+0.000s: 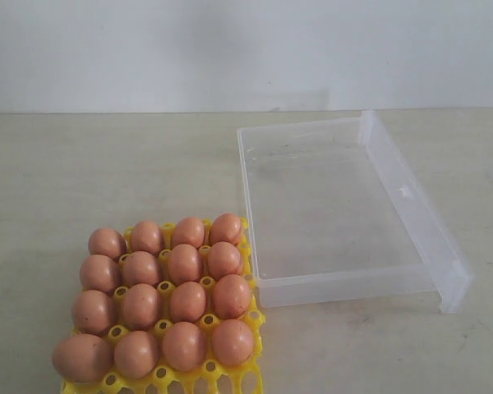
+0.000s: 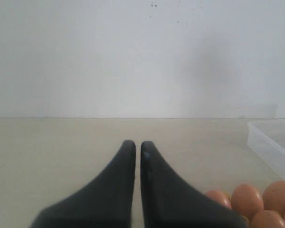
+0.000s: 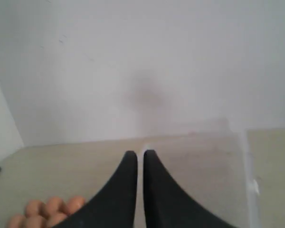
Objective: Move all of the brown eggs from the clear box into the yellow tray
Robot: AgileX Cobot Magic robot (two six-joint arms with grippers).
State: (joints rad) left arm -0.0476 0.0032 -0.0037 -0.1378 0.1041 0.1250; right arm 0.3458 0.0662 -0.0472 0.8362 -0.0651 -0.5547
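All 16 brown eggs (image 1: pixel 186 302) sit in the yellow tray (image 1: pixel 255 316), 4 rows of 4, filling the cups that show. The tray's nearest edge is cut off in the exterior view. The tray lies on the near part of the bench (image 1: pixel 66 164). The clear box (image 1: pixel 345 287) is just beside its right edge and reaches back toward the bench's far edge. Whether box and tray touch I cannot tell. The box holds nothing, and its flap (image 1: pixel 411 205) lies open along its right side.

The left gripper (image 2: pixel 138 147) has its jaws drawn to a thin slit and holds nothing. The right gripper (image 3: pixel 140 154) is closed the same way and is also empty. Neither arm appears in the exterior view.

The transfer looks finished, so the step in hand is probably a final check. To do it well, keep both arms high and clear of the tray. Then look at the egg at the tray's near-left corner (image 1: pixel 82 357), which seems to bulge past the rim and may not be fully seated.

No brand, label or writing can be read anywhere.
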